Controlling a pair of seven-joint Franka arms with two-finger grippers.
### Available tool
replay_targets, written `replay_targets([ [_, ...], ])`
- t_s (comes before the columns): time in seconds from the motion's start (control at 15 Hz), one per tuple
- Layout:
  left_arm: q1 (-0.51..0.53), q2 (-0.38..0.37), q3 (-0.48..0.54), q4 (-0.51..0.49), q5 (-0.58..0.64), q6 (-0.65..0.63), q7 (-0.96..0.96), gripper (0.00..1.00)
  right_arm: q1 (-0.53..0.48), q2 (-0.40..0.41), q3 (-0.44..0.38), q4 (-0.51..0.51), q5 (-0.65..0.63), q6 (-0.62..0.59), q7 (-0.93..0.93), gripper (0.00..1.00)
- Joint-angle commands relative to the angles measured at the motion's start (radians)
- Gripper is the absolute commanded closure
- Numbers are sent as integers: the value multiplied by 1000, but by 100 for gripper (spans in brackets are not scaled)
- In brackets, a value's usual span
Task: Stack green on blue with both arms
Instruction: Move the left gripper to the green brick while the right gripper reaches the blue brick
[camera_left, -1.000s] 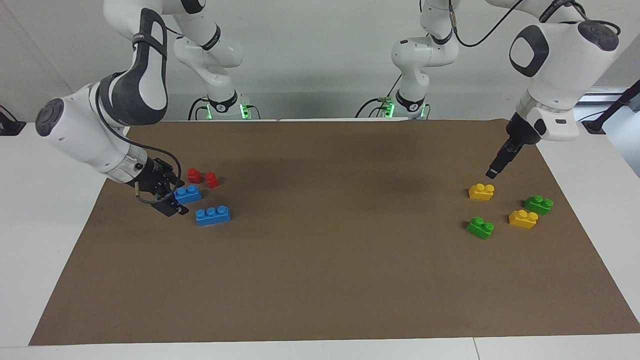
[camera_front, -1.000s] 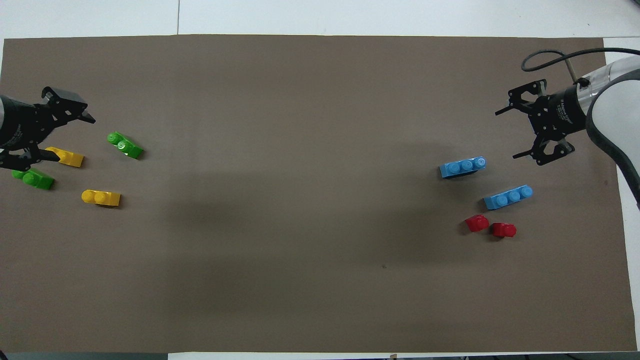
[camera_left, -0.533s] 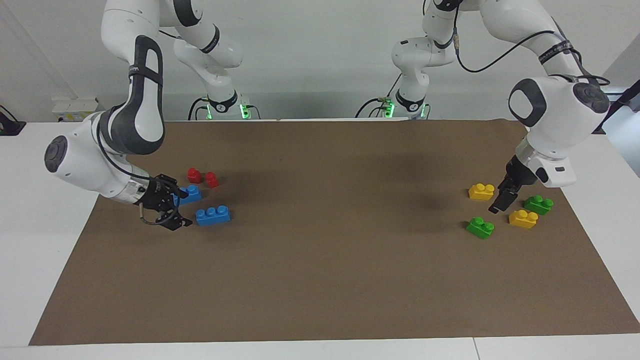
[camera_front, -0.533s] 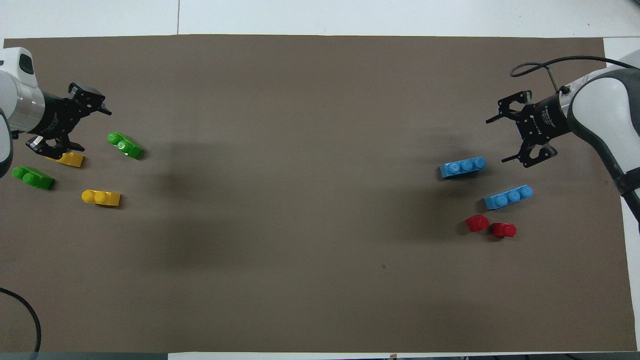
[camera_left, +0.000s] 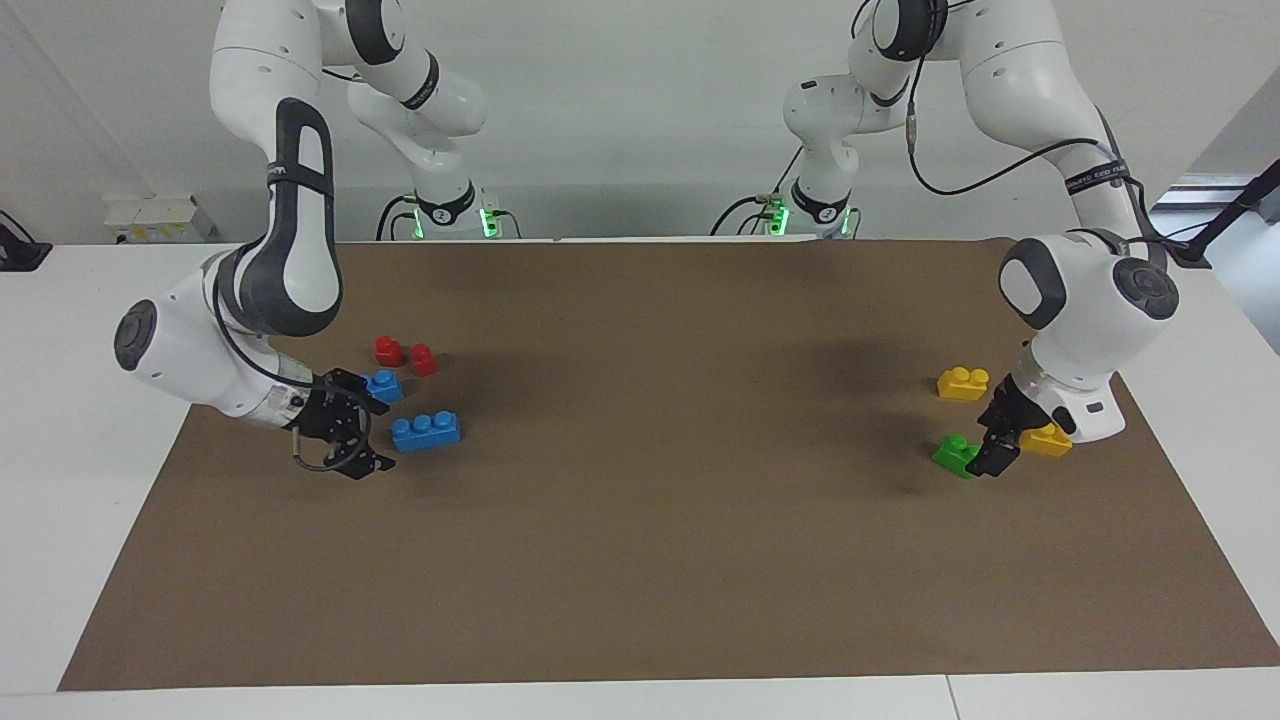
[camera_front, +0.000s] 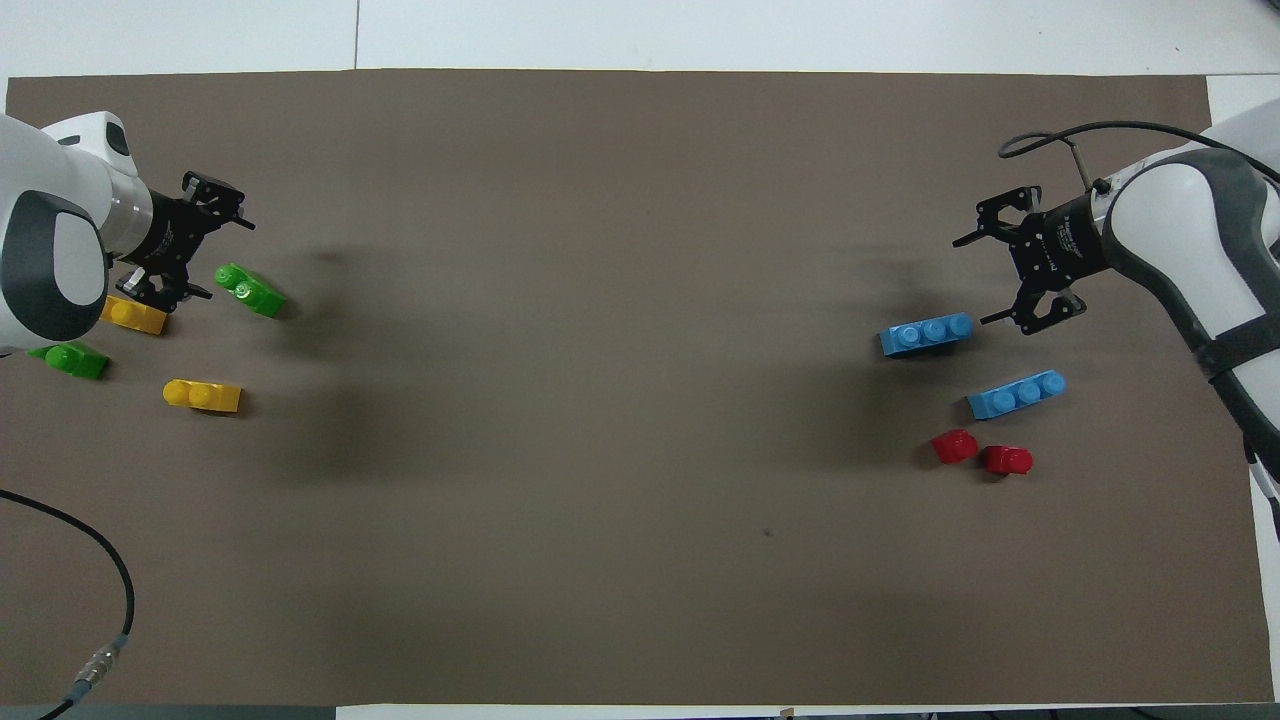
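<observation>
Brown paper mat (camera_left: 650, 560) over a white table, plain white wall along the top of the facing frame.

Toward the left arm's end, at mid height of that frame: left gripper (camera_left: 992, 455) low over the mat, fingers spread wide, nothing held. Just beside it, the green brick (camera_left: 955, 455), flat on the mat. Cannot tell whether touching. Same cluster: two yellow bricks (camera_left: 963, 383), plus a second green brick (camera_front: 68, 359) at the overhead frame's edge.

Toward the right arm's end, also at mid height: right gripper (camera_left: 375, 437) low over the mat, released and empty, mouth turned toward the blue brick (camera_left: 426, 431), near it but apart. Slightly higher in the facing frame: a second blue brick (camera_left: 385, 385) and two small red pieces (camera_left: 388, 350).

Progress, as a judgement: early. Both approaches nearly finished, no grasp made, nothing stacked. Left to do: close on green, take or steady blue, lift, bring together, press green onto blue's studs.
</observation>
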Motion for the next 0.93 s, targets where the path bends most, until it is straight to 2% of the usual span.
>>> replay_targets([
  [0.0, 13, 26, -1, 24, 19, 26, -23, 0, 0, -3, 4, -39, 24, 35, -26, 1],
  [0.4, 36, 45, -2, -42, 23, 149, -35, 0, 2, -5, 4, -108, 56, 76, -57, 1],
  [0.87, 29, 49, -2, -85, 25, 181, -37, 0, 2, -19, 4, -183, 73, 133, -77, 1],
])
